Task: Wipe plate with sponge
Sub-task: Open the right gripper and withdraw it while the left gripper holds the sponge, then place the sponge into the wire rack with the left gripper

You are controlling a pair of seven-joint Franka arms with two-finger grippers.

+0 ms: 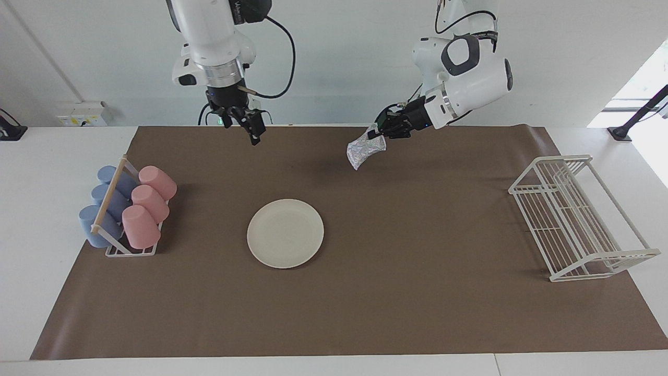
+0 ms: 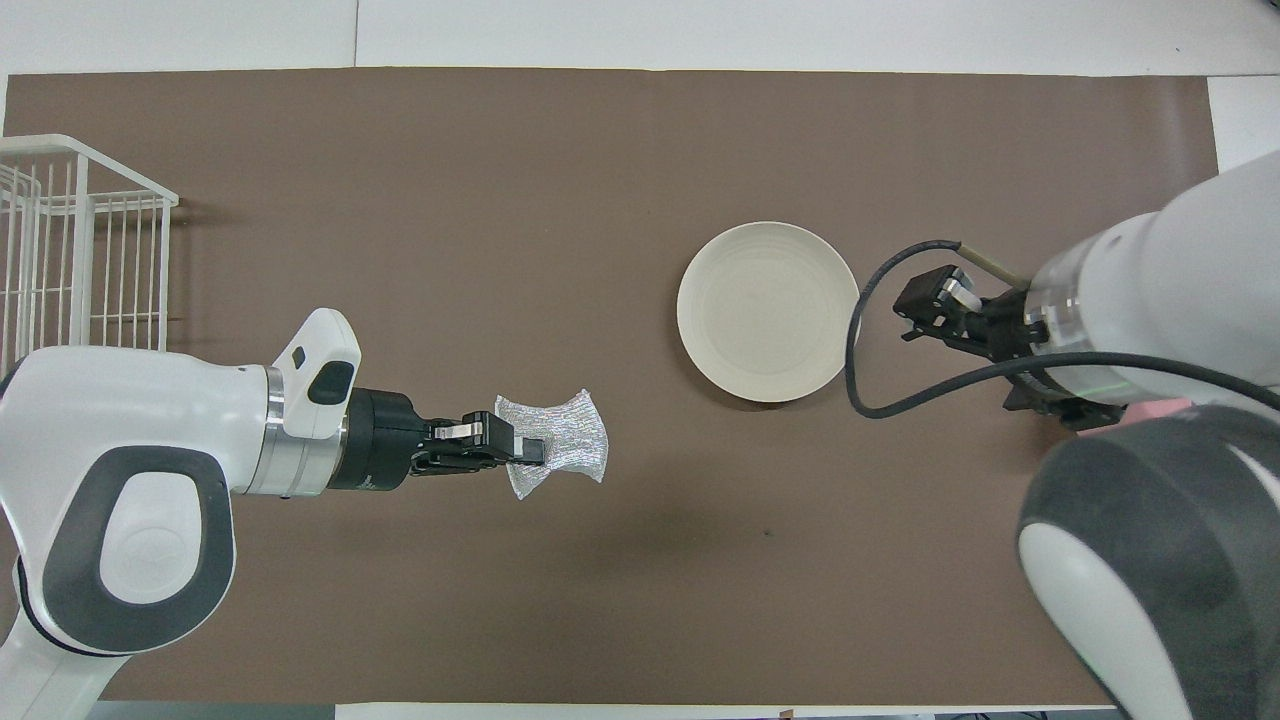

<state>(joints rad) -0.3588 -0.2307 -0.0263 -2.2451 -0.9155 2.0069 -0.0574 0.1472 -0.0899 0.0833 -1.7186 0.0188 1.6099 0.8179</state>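
Note:
The cream-white plate (image 1: 285,233) (image 2: 768,312) lies flat on the brown mat, with nothing on it. The silvery crinkled sponge (image 1: 364,150) (image 2: 560,445) hangs in the air over the bare mat, away from the plate toward the left arm's end. My left gripper (image 1: 378,137) (image 2: 530,450) is shut on one edge of it. My right gripper (image 1: 242,128) (image 2: 915,315) hangs over the mat beside the plate, toward the right arm's end. It is open, with nothing between its fingers.
A white wire rack (image 1: 579,219) (image 2: 70,250) stands at the left arm's end of the table. At the right arm's end, a small rack holds several blue and pink cups (image 1: 128,211). The brown mat (image 1: 417,292) covers most of the table.

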